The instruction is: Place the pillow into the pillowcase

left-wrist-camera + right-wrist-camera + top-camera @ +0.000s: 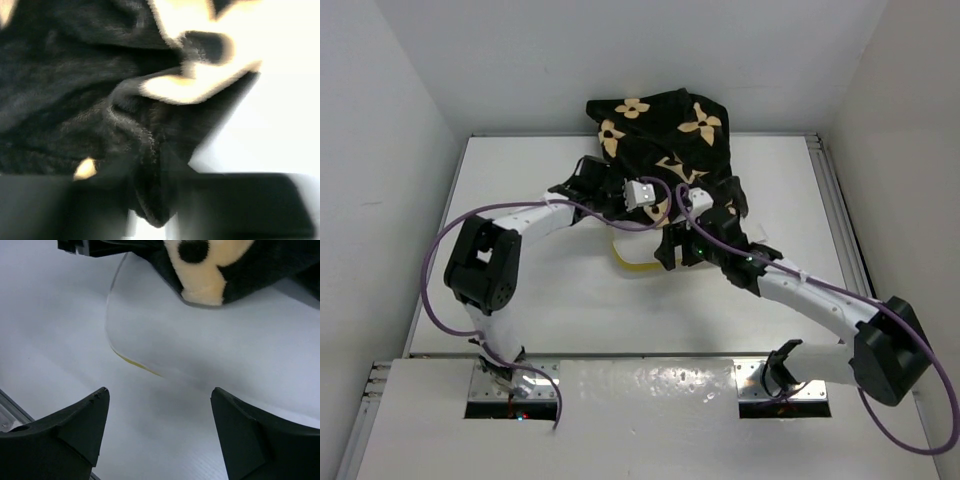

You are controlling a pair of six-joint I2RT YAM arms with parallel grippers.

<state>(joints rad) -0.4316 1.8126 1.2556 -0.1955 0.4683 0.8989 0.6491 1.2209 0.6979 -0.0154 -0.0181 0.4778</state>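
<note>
The black pillowcase (pixel 660 130) with tan flowers lies bunched at the table's far middle and covers most of the pillow. Only the pillow's near edge (pixel 632 258), white with a yellow band, sticks out. My left gripper (pixel 660 205) is at the pillowcase's near hem. In the blurred left wrist view a fold of black pillowcase (pixel 150 150) hangs between the fingers of my left gripper (pixel 152 200), which is shut on it. My right gripper (pixel 160 392) stands open with nothing in it, just short of the pillow (pixel 200 340). The pillowcase (pixel 235 265) lies beyond it.
White walls close in the table (pixel 520 300) on the left, back and right. A metal rail (pixel 840 220) runs along the right side. Both arms' purple cables (pixel 435 290) loop over the table.
</note>
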